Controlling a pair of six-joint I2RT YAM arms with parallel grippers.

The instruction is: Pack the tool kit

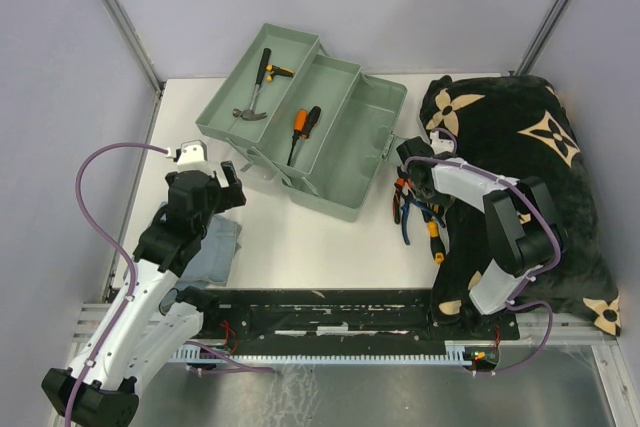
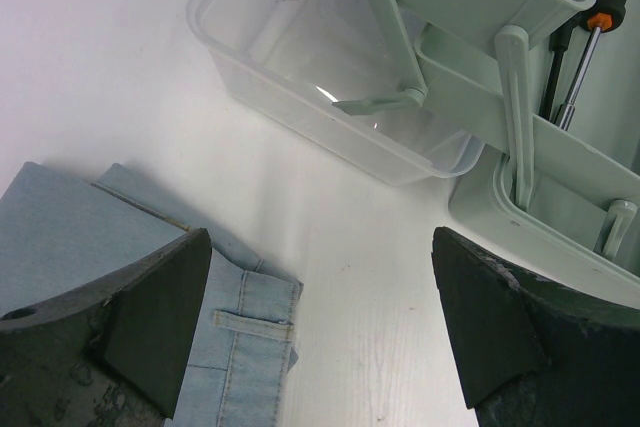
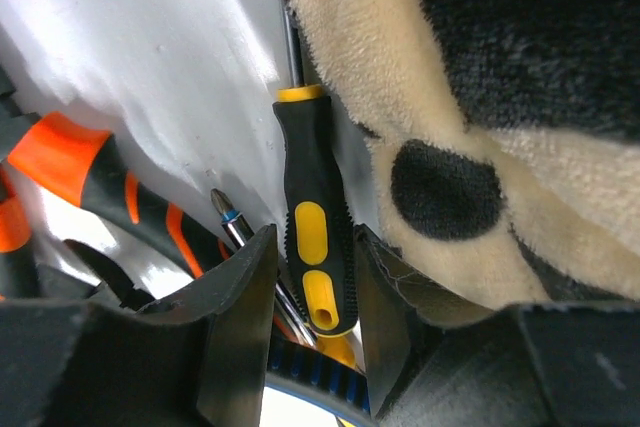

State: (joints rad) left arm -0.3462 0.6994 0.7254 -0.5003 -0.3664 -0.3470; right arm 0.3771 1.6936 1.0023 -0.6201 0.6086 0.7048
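**Asker:** So, where does your right gripper [image 3: 315,239] stand?

**Me:** Low over the white table [image 1: 320,257], at the left edge of the black plush blanket with beige flower marks [image 1: 530,167]. A screwdriver with a black-and-yellow ribbed plastic handle [image 3: 308,162] lies between my two fingers [image 3: 240,327]. Its steel shaft runs away from me along the blanket's beige edge.

**Asker:** Are you pinching it?

**Me:** My fingers sit close against both sides of the handle, narrowed to about its width. I cannot tell whether they really press on it.

**Asker:** What lies around it?

**Me:** Just to its left is a heap of pliers with orange-and-black grips [image 3: 90,172], lying against one another. A silver bit tip [image 3: 222,209] pokes up right beside the handle.

**Asker:** And the box?

**Me:** The pale grey-green plastic toolbox [image 1: 335,202] stands open on the table, near that gripper and to its left, with its trays folded out. A small hammer [image 1: 255,87] lies in the far-left tray and an orange-and-black screwdriver [image 1: 303,130] in the middle one.

**Asker:** Your other arm?

**Me:** My left gripper [image 2: 320,277] is spread wide and holds nothing. It hangs above the table with the folded grey-blue cloth [image 2: 60,237] under its left finger. A translucent open plastic box is just ahead of it.
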